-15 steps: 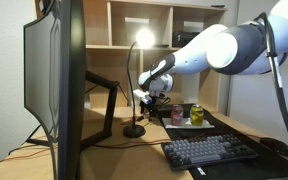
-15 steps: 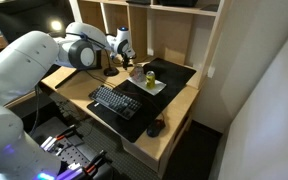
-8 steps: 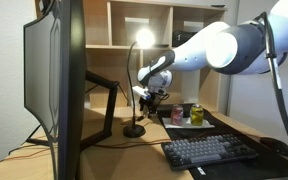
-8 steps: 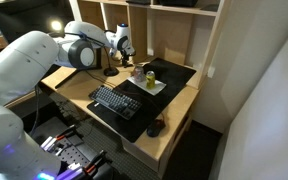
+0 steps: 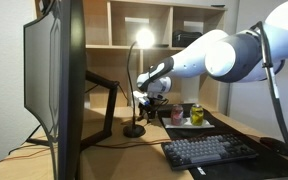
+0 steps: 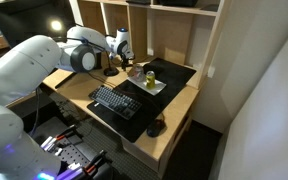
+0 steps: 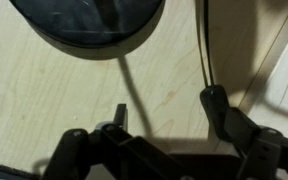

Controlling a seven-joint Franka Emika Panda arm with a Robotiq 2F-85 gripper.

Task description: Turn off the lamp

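My hand [image 5: 148,101] hangs low over the desk [image 7: 44,90], just beside the lamp [image 5: 131,85]. In an exterior view the lamp's thin stem goes up right next to my hand. Its small head [image 5: 144,38] glows bright, high above me, by the shelf [image 5: 109,47]. The lamp's round base [image 5: 134,131] sits on the desk, a little lower than my hand and close to it.

In the wrist view the dark round base [image 7: 89,22] fills the top of the picture, and my two fingers [image 7: 214,105] come in from the bottom. The base is out in front of my fingers, not between them. A thin dark line [image 7: 132,90] runs from the base across the wood toward my hand.

My fingers are spread wide apart. They hold nothing, and a black cord switch shows between them, by the right finger. I do not see them touching the lamp.
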